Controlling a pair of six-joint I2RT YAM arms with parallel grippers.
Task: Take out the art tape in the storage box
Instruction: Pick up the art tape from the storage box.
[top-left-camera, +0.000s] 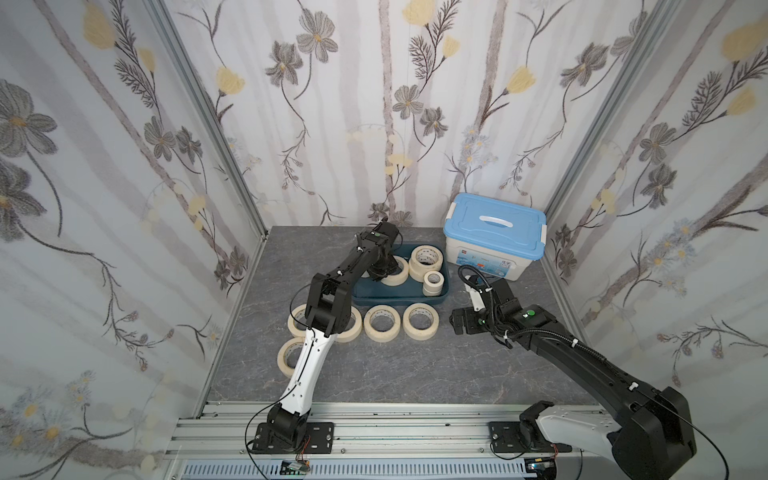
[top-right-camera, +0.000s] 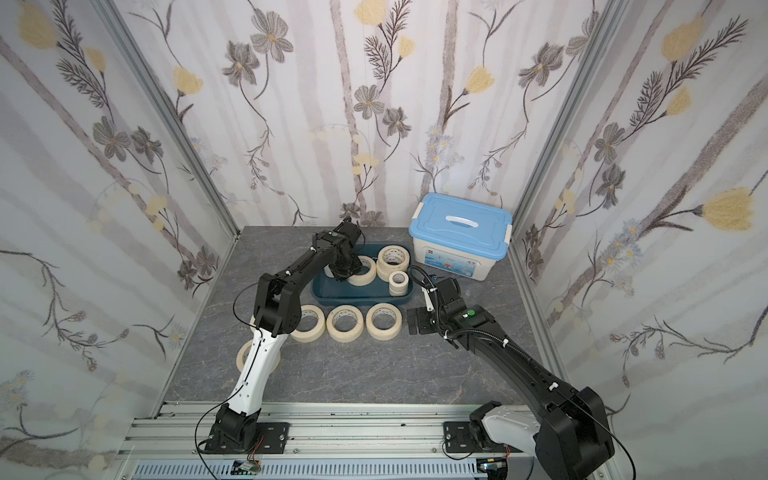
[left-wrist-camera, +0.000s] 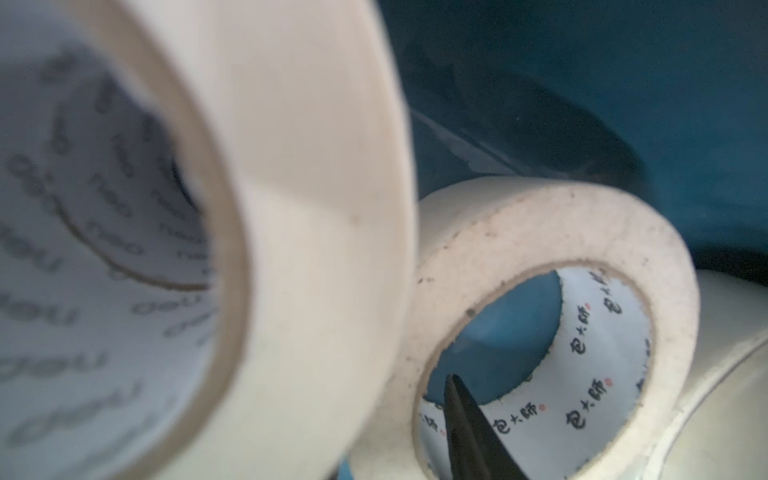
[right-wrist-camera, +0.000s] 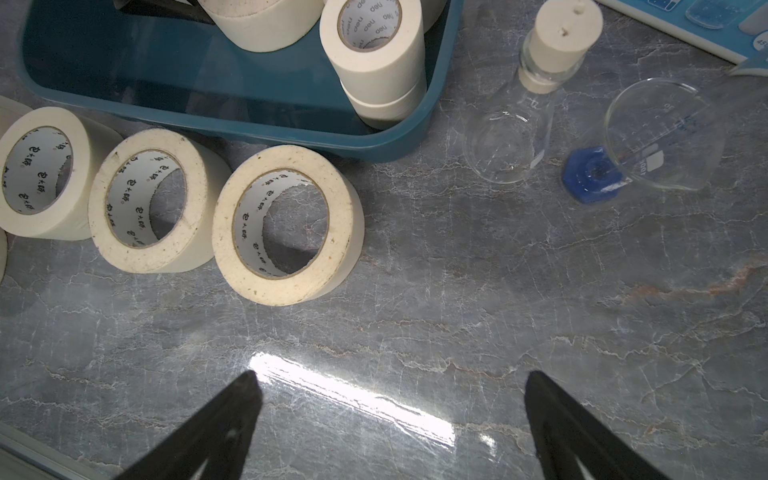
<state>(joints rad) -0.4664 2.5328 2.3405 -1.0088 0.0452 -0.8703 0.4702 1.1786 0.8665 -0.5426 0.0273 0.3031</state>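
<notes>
The left hand (top-left-camera: 380, 270) is down inside the storage box (top-left-camera: 444, 286), at a large roll of art tape (top-left-camera: 397, 272) lying flat there. The left wrist view shows one dark finger (left-wrist-camera: 469, 432) inside that roll's printed core, with the box's teal floor visible through the hole; the other finger is hidden, so I cannot tell whether the grip on the ring wall has closed. Close beside the hand sits a taller stack of tape (left-wrist-camera: 291, 208), nearly touching the roll it is working on. Another large roll (top-left-camera: 424, 259) and a small stack (top-left-camera: 433, 282) remain in the box. Five large rolls (top-left-camera: 420, 321) already lie on the counter (top-left-camera: 374, 374) just outside the box's near wall. The right hand (right-wrist-camera: 390, 419) hangs with jaws wide and empty over bare counter, well apart from the box. The step in hand looks like grasping the next roll; the next move likely calls for a firm pinch on the wall, then a straight lift clearing the neighbouring stack and the rim.
</notes>
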